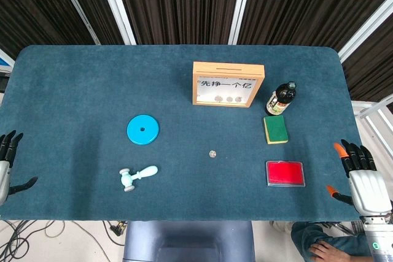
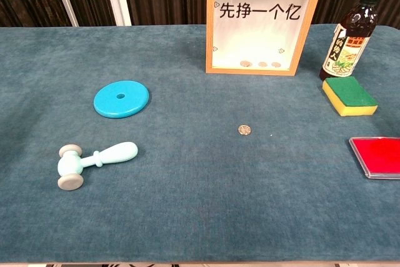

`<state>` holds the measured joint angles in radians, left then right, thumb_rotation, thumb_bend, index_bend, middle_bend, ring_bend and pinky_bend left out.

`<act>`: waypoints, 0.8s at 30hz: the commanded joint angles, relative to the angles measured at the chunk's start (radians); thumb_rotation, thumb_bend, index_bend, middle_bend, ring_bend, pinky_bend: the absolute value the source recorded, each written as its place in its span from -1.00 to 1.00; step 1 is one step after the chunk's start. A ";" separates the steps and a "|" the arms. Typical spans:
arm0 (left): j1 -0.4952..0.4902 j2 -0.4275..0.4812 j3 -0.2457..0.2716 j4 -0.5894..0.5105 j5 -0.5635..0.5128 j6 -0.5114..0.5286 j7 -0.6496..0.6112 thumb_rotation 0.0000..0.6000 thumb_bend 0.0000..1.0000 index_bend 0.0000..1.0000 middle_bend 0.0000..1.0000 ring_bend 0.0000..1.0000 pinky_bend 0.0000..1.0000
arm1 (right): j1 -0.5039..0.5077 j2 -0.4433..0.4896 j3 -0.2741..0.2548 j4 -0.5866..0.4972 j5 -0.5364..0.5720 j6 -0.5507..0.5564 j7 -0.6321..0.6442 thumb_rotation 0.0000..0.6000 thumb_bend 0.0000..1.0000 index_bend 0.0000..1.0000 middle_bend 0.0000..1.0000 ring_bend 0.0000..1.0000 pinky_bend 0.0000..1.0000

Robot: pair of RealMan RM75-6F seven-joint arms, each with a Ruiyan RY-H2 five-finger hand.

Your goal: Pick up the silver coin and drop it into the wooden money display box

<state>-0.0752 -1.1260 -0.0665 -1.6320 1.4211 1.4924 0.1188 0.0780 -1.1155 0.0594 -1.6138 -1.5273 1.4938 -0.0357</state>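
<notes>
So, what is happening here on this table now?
Nothing is being handled yet. The silver coin lies alone on the cloth, in front of the wooden money display box, which already holds three coins. The left hand and right hand rest open at the table's side edges, far from the coin.

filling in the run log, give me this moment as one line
stage: not started | coin: on table, untouched | box: upright, coins inside | left robot hand: open, table edge | right robot hand: open, table edge
</notes>
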 commanded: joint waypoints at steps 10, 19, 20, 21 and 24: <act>0.001 0.001 -0.004 0.002 -0.002 0.002 -0.009 1.00 -0.94 -0.94 -1.00 -1.00 -0.90 | -0.002 -0.001 0.004 -0.002 0.012 -0.001 -0.006 1.00 -0.53 -0.90 -0.93 -1.00 -1.00; 0.001 0.000 -0.006 0.003 -0.002 0.003 -0.011 1.00 -0.94 -0.94 -1.00 -1.00 -0.90 | 0.000 -0.002 -0.002 0.001 -0.006 0.001 -0.002 1.00 -0.53 -0.88 -0.93 -1.00 -1.00; 0.000 -0.001 -0.006 0.003 -0.003 0.002 -0.011 1.00 -0.94 -0.94 -1.00 -1.00 -0.90 | 0.000 -0.002 -0.003 0.001 -0.009 0.002 -0.003 1.00 -0.53 -0.87 -0.93 -1.00 -1.00; -0.001 -0.001 -0.007 0.003 -0.004 0.000 -0.012 1.00 -0.94 -0.94 -1.00 -1.00 -0.90 | 0.001 -0.001 -0.006 0.000 -0.013 0.000 -0.003 1.00 -0.53 -0.87 -0.93 -1.00 -1.00; -0.002 0.000 -0.009 0.005 -0.008 -0.004 -0.019 1.00 -0.94 -0.94 -1.00 -1.00 -0.90 | 0.001 0.000 -0.011 -0.008 -0.017 -0.005 -0.003 1.00 -0.53 -0.85 -0.93 -1.00 -1.00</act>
<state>-0.0770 -1.1260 -0.0746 -1.6277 1.4142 1.4897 0.1006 0.0791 -1.1159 0.0497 -1.6205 -1.5435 1.4903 -0.0388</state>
